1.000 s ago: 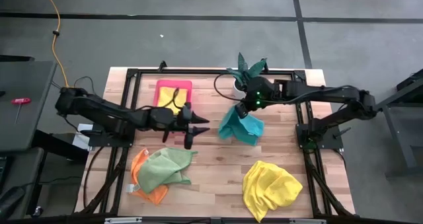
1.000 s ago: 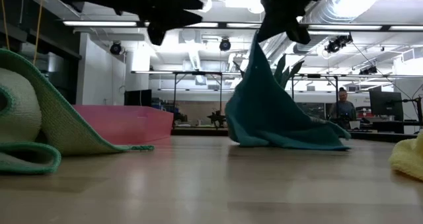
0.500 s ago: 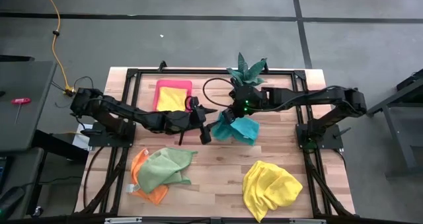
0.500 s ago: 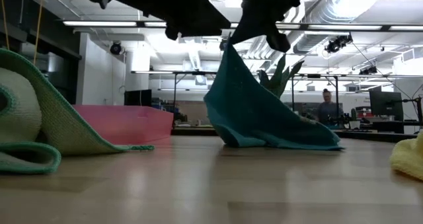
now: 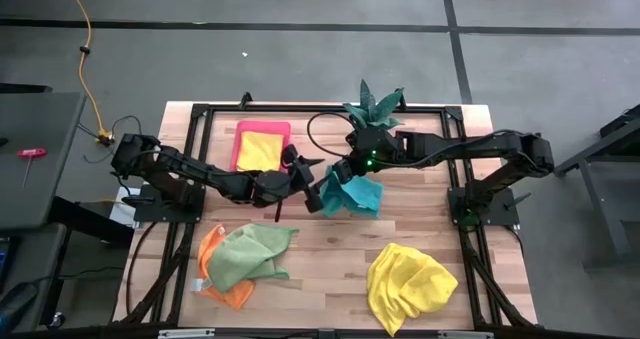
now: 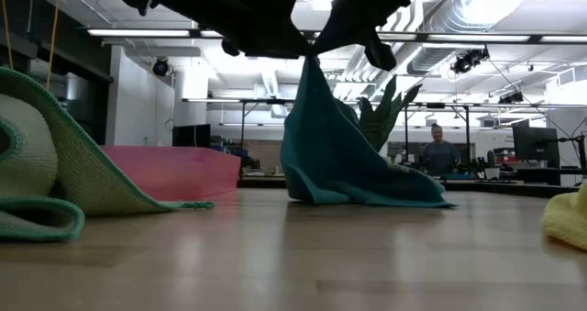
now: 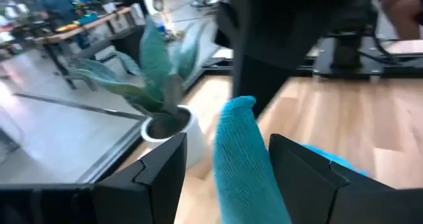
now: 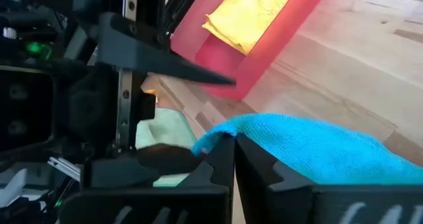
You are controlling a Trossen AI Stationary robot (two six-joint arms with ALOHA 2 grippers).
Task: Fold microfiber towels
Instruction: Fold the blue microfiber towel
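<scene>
Moved: our left pincer (image 5: 313, 184) has closed in on the teal towel (image 5: 356, 194)
Right pincer (image 5: 338, 171): clamps its raised corner
Left pincer: wide, straddling towel
Towel: mid-counter (image 5: 330, 269)

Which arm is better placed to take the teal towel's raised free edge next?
Left, probably. The left gripper is open with the teal towel between its fingers, while the right gripper is already shut on another raised part of it.
</scene>
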